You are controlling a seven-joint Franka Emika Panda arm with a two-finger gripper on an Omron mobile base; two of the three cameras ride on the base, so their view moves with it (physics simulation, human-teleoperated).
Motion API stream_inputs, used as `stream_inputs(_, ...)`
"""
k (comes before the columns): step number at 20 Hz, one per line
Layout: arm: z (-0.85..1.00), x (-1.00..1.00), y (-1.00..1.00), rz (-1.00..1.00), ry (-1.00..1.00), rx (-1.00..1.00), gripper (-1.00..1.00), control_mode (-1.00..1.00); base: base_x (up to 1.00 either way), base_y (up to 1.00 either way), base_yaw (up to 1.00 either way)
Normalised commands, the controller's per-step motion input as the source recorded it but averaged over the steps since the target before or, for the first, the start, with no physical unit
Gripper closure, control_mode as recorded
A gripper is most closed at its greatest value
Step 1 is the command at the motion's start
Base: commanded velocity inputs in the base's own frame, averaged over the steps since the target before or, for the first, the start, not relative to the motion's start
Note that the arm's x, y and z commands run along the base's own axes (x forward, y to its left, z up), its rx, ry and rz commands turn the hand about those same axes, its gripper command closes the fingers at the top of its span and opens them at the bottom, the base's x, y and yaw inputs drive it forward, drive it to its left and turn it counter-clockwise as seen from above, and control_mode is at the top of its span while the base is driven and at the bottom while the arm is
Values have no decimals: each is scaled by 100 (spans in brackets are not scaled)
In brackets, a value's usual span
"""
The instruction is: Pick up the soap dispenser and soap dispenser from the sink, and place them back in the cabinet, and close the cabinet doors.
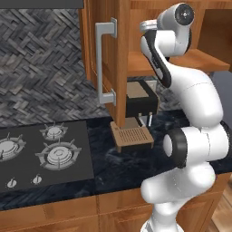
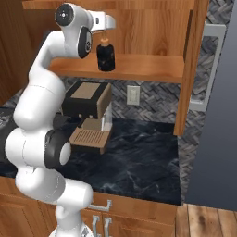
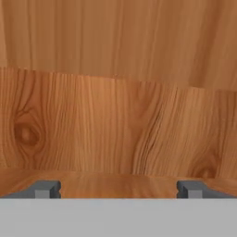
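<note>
One black soap dispenser [image 2: 105, 56] is standing upright on the cabinet shelf [image 2: 139, 67], and I am taking that shelf as my landmark. My gripper [image 2: 106, 27] is hanging just above the tan pump, fingers spread wide and holding nothing; in the hand view both fingertips [image 3: 45, 189] are sitting far apart against bare wood. I am judging the bottle light, rigid and smooth-sided, so any regrip belongs across the squarish body rather than on the narrow pump. To the right of the shelf the open cabinet door [image 2: 192, 69] is jutting out, and another open door [image 1: 118, 63] stands at the left. Below the shelf a coffee machine [image 2: 87, 102] is crowding the counter [image 2: 139, 157]. Straight back from the shelf front looks like my freest way out.
</note>
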Motion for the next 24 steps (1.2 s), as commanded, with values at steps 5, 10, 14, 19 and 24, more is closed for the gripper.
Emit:
stream_inputs(5,0,-64,-7,0,-2,0,-100,-100,0,0,0)
stream_inputs(10,0,-74,0,0,0,0,-100,-100,0,0,0)
stream_inputs(14,0,-21,2,0,-8,0,-100,-100,0,0,0)
stream_inputs(19,0,-3,11,0,-8,0,-100,-100,0,0,0)
stream_inputs(24,2,-39,4,0,1,0,-100,-100,0,0,0)
